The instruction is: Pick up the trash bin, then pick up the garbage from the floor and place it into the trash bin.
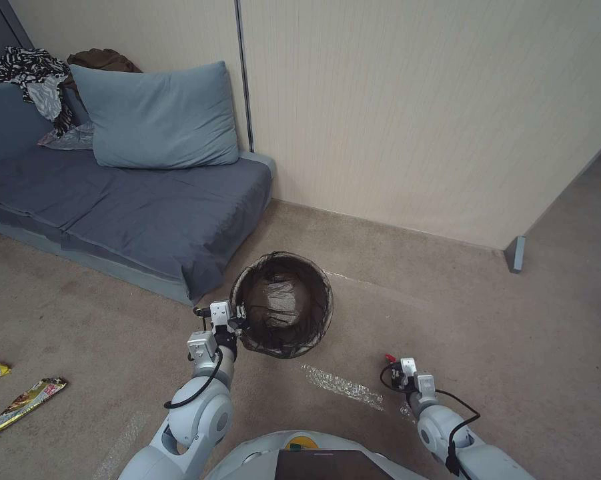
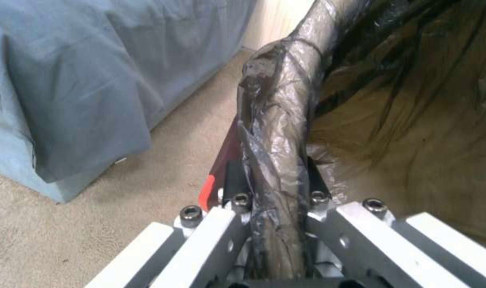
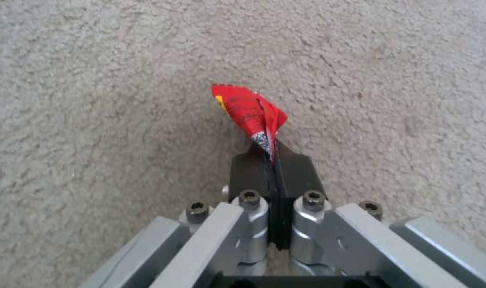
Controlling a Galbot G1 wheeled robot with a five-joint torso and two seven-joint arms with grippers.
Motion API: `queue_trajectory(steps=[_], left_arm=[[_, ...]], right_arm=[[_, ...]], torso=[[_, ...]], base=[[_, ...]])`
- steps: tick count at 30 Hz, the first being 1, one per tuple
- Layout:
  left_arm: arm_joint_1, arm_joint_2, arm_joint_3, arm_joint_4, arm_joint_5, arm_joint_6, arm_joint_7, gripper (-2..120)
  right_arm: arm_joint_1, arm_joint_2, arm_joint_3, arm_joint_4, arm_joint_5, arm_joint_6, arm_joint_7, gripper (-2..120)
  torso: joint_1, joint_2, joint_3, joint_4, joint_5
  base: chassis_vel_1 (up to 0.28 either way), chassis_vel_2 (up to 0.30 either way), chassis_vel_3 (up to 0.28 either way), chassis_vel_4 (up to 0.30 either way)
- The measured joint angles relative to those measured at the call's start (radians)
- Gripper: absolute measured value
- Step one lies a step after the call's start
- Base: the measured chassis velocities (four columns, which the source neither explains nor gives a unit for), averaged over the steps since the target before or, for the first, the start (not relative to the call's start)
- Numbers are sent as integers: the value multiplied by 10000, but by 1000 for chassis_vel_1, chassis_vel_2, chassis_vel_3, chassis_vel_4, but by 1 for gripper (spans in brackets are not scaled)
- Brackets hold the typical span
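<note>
The right gripper [image 3: 272, 164] is pinching a small red wrapper [image 3: 249, 110] between its closed black pads, hanging low over the carpet [image 1: 480, 320] on the robot's right and well apart from the trash bin [image 1: 282, 303]. The left gripper [image 1: 237, 319] is clamping the bin's near-left rim, with the dark bag liner [image 2: 277, 132] caught between its fingers, and the bin is sitting just beside the corner of the blue sofa [image 1: 133, 207]. Only a thin corner of the wrapper is being gripped, so it could be slipping free on the way across. The liner is slick, so the bin may be sliding or tipping in that rim hold. More wrappers [image 1: 21, 403] are lying on the floor far to the left.
</note>
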Motion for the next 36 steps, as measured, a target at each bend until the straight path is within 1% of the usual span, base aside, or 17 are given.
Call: queue_trajectory(steps=[7,10,11,14,15,17,21,25,26,28,29,31,32,34,35,36], left_arm=[[29,88,22,-10,-13,2,-3,2],[64,109,81,-36,-24,10,-3,2],[64,109,81,-36,-24,10,-3,2],[106,151,194,-59,-122,37,-4,2],[106,151,194,-59,-122,37,-4,2],[166,209,312,-85,-225,84,-7,2],[211,237,391,-85,-230,93,-5,2],[277,255,555,-44,-223,103,13,2],[277,255,555,-44,-223,103,13,2],[286,275,614,-18,-220,113,23,2],[286,275,614,-18,-220,113,23,2],[290,304,655,2,-218,126,23,2],[290,304,655,2,-218,126,23,2],[290,327,691,12,-216,133,28,2],[290,327,691,12,-216,133,28,2],[292,344,711,15,-213,142,28,2]], right_arm=[[-233,-71,469,689,-215,196,344,0],[-345,-141,1154,1396,-441,515,553,0],[-345,-141,1154,1396,-441,515,553,0],[-351,-204,1797,2011,-735,1007,642,0],[-351,-204,1797,2011,-735,1007,642,0],[-336,-238,2252,2451,-910,1369,638,0],[-311,-247,2630,2906,-974,1578,627,0],[-227,-251,3415,4230,-1043,1952,585,0],[-227,-251,3415,4230,-1043,1952,585,0],[-227,-262,3714,5016,-1045,2116,534,0],[-227,-262,3714,5016,-1045,2116,534,0],[-288,-277,3892,5703,-1053,2276,366,0],[-288,-277,3892,5703,-1053,2276,366,0],[-356,-271,3945,6243,-1074,2379,212,0],[-356,-271,3945,6243,-1074,2379,212,0],[-462,-241,3944,6796,-1098,2429,48,0]], torso=[[0,0,0,0,4],[0,0,0,2,3],[0,0,0,2,3],[0,0,-1,3,1],[0,0,-1,3,1],[0,0,-1,2,1],[0,0,-1,2,2],[0,0,-1,4,1],[0,0,-1,4,1],[0,0,-1,3,1],[0,0,-1,3,1],[0,0,-1,3,1],[0,0,-1,3,1],[0,0,-1,3,1],[0,0,-1,3,1],[0,0,-1,3,2]], base=[[0,0,0,0],[0,0,0,0],[0,0,0,0],[0,0,0,0],[0,0,0,0],[0,0,0,0],[0,0,0,0],[0,0,0,0],[0,0,0,0],[0,0,0,0],[0,0,0,0],[0,0,0,0],[0,0,0,0],[0,0,0,0],[0,0,0,0],[0,0,0,0]])
